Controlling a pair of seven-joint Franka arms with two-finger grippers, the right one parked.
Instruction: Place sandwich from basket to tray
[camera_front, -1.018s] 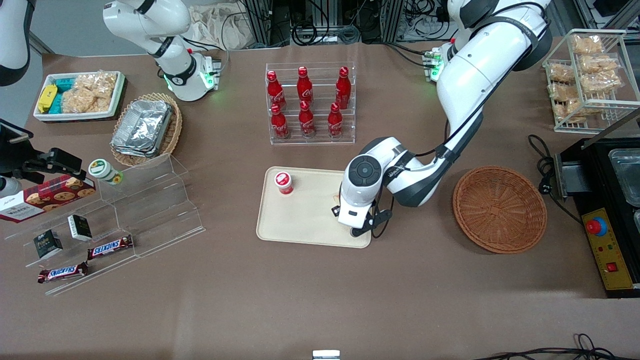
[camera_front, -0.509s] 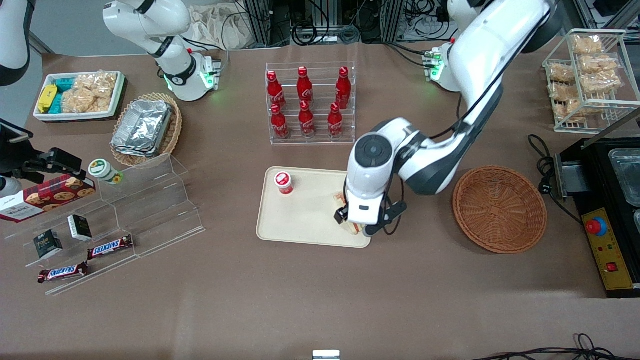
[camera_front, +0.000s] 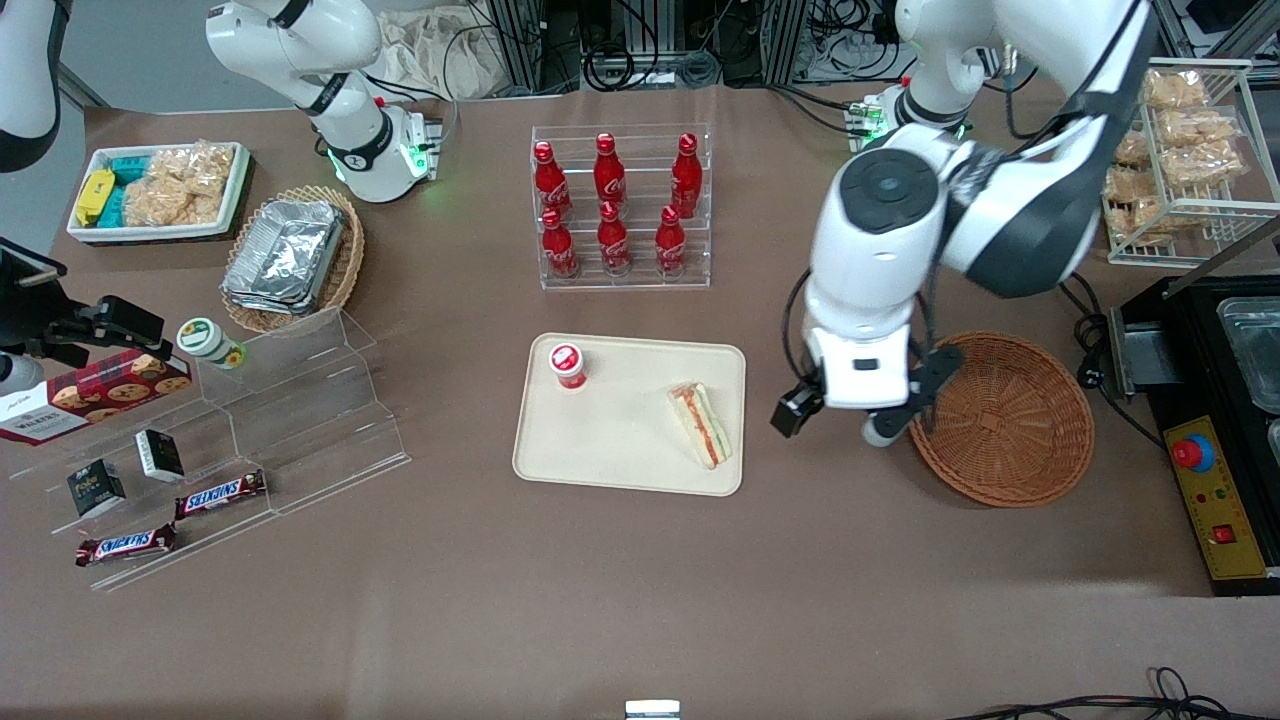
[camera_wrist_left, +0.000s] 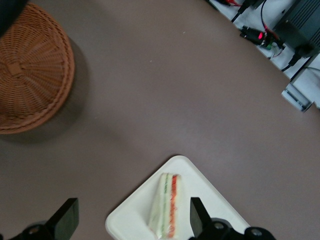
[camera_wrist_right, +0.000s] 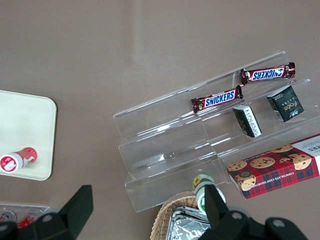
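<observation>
The sandwich, a pale wedge with red and green filling at its cut edge, lies on the cream tray, near the tray's end toward the working arm. It also shows in the left wrist view on the tray's corner. The reddish-brown basket is empty and shows in the left wrist view too. My gripper is open and empty, raised above the table between the tray and the basket.
A small red-capped pot stands on the tray. A clear rack of red bottles stands farther from the front camera than the tray. A black machine with a red button sits at the working arm's end.
My gripper has let go of the sandwich on the tray, risen and moved toward the basket. The sandwich now lies uncovered on the tray.
</observation>
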